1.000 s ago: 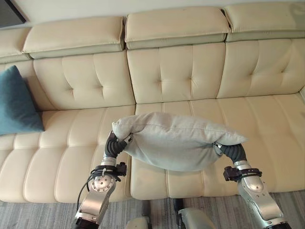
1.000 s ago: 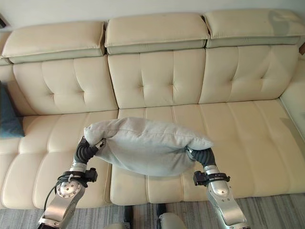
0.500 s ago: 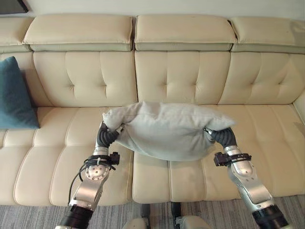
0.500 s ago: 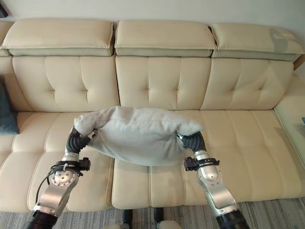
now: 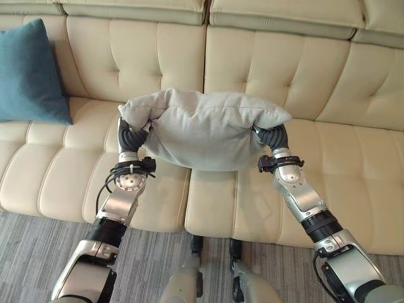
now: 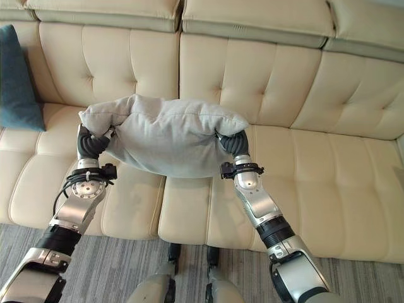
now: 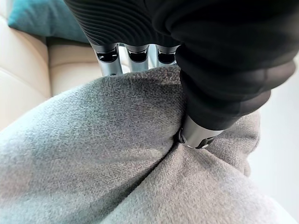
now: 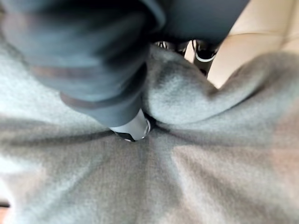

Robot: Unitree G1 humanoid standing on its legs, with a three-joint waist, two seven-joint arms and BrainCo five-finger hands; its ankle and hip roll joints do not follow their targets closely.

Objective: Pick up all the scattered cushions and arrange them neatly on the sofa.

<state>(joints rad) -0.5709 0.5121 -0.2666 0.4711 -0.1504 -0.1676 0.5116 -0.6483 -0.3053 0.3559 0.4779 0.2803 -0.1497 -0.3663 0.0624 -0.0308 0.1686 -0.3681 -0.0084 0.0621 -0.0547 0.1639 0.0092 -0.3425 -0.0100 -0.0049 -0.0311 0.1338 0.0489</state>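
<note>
Both hands hold a light grey cushion [image 5: 202, 129] in the air over the middle seat of the cream sofa [image 5: 284, 69], close to its backrest. My left hand [image 5: 130, 136] grips the cushion's left end and my right hand [image 5: 273, 136] grips its right end. In the left wrist view the thumb [image 7: 224, 70] digs into the grey fabric [image 7: 117, 163] with the fingers over the fold. The right wrist view shows the same pinch, hand [image 8: 93, 56] on cloth [image 8: 187, 177]. A teal cushion [image 5: 31, 72] leans upright against the backrest at the far left.
The sofa's front edge [image 5: 158, 221] runs across below the arms, with grey striped carpet [image 5: 38, 252] in front of it. Bare seat lies to the right of the held cushion [image 5: 353, 170], and between it and the teal one.
The camera has come closer to the sofa and tipped down, showing more carpet. Both hands keep their grip, and the grey cushion now hangs farther over the seat, nearer the backrest.
</note>
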